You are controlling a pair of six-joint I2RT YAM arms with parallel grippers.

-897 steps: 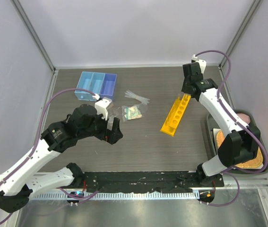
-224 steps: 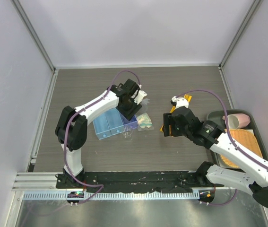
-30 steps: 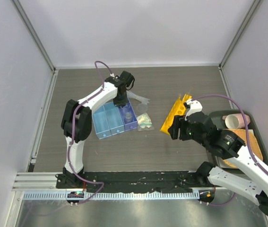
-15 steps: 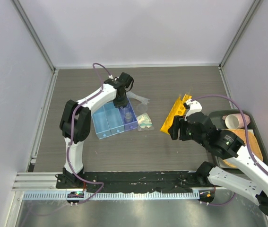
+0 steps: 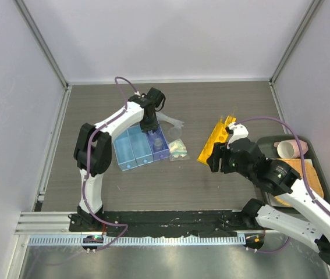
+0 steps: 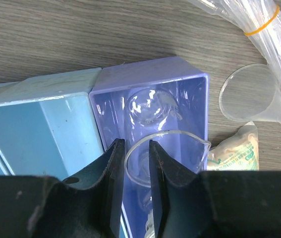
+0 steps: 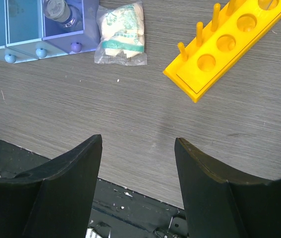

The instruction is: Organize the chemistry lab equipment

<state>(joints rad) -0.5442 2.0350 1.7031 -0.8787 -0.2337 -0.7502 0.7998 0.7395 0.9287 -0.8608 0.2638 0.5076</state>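
A small clear beaker [image 6: 180, 134] stands in the purple compartment [image 6: 150, 69] of the blue organiser box [image 5: 131, 148]. My left gripper [image 6: 135, 144] hangs over it, open by a narrow gap, its fingers straddling the beaker's rim without pinching it. Beside the box lie a clear funnel [image 6: 249, 94], a banded bundle of droppers [image 6: 249, 20] and a packet with green-beige contents [image 6: 234, 151]. The yellow rack [image 5: 217, 141] lies slanted to the right. My right gripper [image 7: 138, 139] is open and empty above bare table, nearer than the rack [image 7: 229, 47] and the packet [image 7: 122, 32].
A dark tray [image 5: 315, 152] at the right edge holds a pink cup [image 5: 290, 148] and an orange woven mat [image 5: 303, 174]. Enclosure walls and posts bound the table at the back and sides. A black rail runs along the near edge.
My left gripper's jaws have drawn together from wide open, straddling the beaker's rim inside the purple compartment. Both arms have moved far from where they were.
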